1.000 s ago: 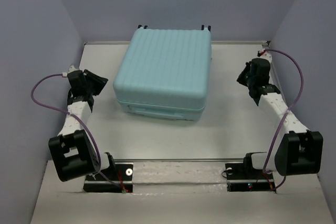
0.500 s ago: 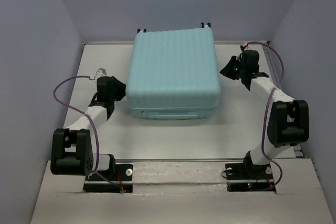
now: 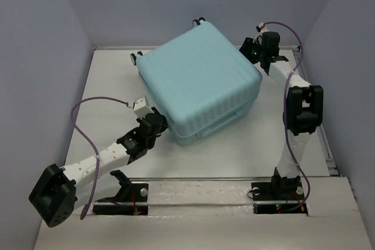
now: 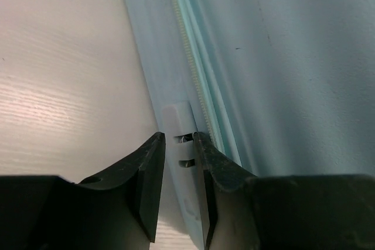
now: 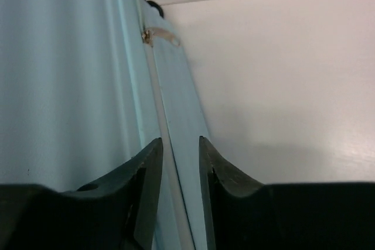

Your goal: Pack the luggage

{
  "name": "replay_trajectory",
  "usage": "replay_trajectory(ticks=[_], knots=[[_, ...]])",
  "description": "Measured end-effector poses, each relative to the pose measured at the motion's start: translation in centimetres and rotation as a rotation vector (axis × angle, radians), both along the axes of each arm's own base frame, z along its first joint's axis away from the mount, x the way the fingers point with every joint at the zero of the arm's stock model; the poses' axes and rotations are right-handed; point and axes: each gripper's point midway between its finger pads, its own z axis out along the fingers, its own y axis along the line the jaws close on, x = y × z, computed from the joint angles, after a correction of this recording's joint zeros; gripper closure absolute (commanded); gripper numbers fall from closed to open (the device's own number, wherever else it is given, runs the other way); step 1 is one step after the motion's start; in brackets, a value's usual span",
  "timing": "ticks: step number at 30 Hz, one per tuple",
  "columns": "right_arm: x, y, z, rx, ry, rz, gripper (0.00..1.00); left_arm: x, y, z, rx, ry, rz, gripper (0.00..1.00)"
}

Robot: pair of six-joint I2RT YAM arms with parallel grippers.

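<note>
Nearest, the left hand (image 4: 177, 141) sits at the near-left side of the luggage (image 3: 199, 83), its fingers close on either side of a small pale tab (image 4: 176, 115) by the zipper seam (image 4: 188, 68), though I cannot tell whether they actually clamp it. The luggage lies closed and skewed in the middle of the desk (image 3: 111, 86). At its far right corner the right hand (image 5: 180, 144) is released, fingers parted astride the seam.
</note>
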Motion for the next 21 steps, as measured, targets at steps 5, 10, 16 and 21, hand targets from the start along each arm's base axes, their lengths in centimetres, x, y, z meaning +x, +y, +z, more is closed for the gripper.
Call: replay_trajectory(ticks=[5,10,16,21], knots=[[4.6,0.1,0.1,-0.003,-0.035,0.003,0.10,-3.3,-2.9,-0.1,0.077,0.001,-0.089,0.55],[5.3,0.4,0.2,0.029,0.010,-0.009,0.01,-5.3,-3.9,2.5,0.154,0.011,-0.185,0.32],[4.7,1.1,9.1,0.099,-0.104,0.044,0.00,-3.7,-1.7,19.1,0.023,-0.288,-0.064,0.02],[-0.4,1.3,19.7,0.109,-0.274,0.095,0.00,-0.4,3.7,29.2,-0.094,-0.462,0.122,0.01]])
